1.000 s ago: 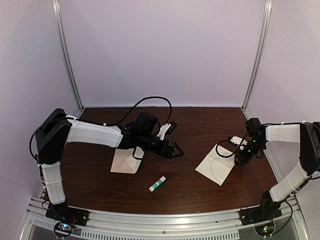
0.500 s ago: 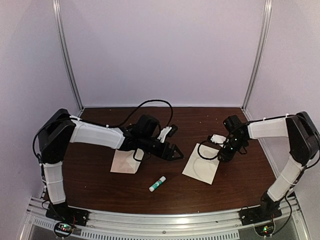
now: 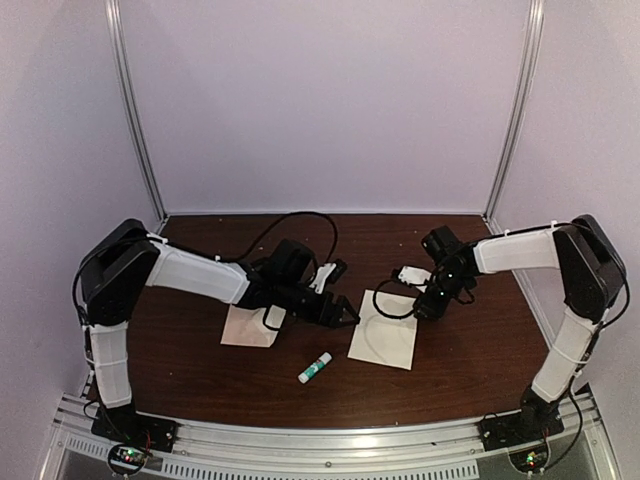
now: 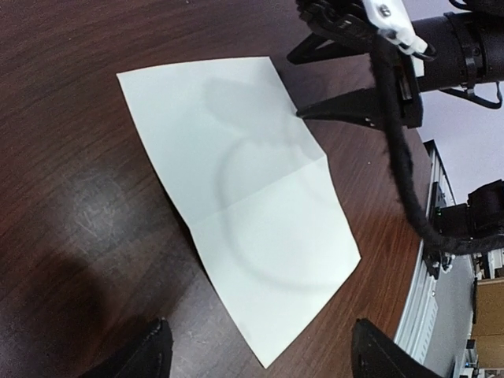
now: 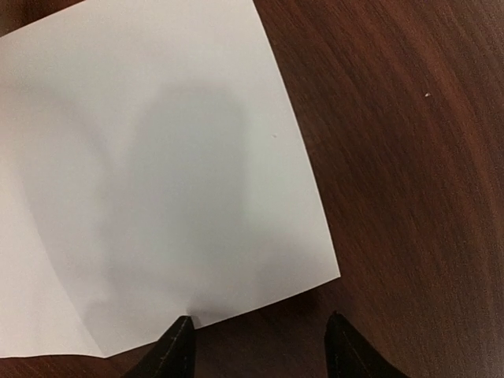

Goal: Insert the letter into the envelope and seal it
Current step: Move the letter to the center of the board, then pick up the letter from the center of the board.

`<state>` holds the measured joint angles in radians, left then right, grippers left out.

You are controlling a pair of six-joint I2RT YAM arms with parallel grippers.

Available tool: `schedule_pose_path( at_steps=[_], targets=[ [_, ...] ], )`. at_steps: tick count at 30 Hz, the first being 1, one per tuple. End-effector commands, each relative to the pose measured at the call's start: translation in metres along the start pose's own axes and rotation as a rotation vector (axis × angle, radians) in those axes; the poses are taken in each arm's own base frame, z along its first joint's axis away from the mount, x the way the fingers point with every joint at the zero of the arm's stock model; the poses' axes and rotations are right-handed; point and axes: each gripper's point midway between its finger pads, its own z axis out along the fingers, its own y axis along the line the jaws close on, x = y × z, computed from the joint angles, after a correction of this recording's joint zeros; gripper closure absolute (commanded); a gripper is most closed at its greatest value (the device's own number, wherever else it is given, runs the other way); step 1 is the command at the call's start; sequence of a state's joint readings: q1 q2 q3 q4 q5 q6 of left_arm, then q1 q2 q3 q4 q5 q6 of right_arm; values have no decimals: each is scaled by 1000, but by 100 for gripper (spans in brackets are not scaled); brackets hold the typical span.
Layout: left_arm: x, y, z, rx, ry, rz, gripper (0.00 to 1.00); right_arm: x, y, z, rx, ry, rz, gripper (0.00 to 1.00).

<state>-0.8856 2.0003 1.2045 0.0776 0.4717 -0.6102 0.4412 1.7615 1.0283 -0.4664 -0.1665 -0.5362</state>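
Observation:
The letter [image 3: 384, 330] [image 4: 252, 213] [image 5: 157, 173] is a pale creased sheet lying flat at mid-table. My right gripper [image 3: 424, 308] [image 5: 260, 340] is low over the letter's far right edge and open. One of its fingertips [image 5: 181, 329] rests on that edge, the other stands over bare wood. The envelope [image 3: 248, 327] lies to the left, partly under my left forearm. My left gripper [image 3: 345, 314] [image 4: 264, 354] hangs wide open just left of the letter, with nothing between its fingers. The right gripper [image 4: 296, 87] shows across the sheet in the left wrist view.
A white glue stick with a green label [image 3: 315, 367] lies in front of the papers, near the table's front middle. Black cables loop over both arms, and one casts a curved shadow on the letter. Walls and metal posts close off the back and sides.
My right gripper has swept left toward the middle, sliding the letter along with it. The left gripper has shifted slightly nearer and now sits beside the letter's left edge.

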Motion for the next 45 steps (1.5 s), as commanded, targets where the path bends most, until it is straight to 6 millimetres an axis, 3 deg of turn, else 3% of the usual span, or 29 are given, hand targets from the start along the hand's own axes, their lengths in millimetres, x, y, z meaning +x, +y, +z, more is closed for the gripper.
schedule_pose_path(
  at_steps=[1,5,9,19,24,33,45],
  targets=[
    [-3,11,3,28,-35,-36,22,2,-2,-23,40,-20,38,43],
    [-3,13,12,55,-23,-49,26,-3,5,-41,6,-61,67,43],
    [-2,15,23,76,-4,-62,29,-7,29,-48,-106,-117,42,42],
    [7,26,40,74,39,-99,28,0,44,-23,-166,-72,7,48],
    [4,30,47,67,43,-130,22,6,51,-12,-182,-48,16,50],
    [1,40,57,104,47,-235,19,11,55,-3,-195,-27,21,52],
    [-1,37,59,208,64,-342,19,17,58,5,-204,-2,28,52]
  ],
)
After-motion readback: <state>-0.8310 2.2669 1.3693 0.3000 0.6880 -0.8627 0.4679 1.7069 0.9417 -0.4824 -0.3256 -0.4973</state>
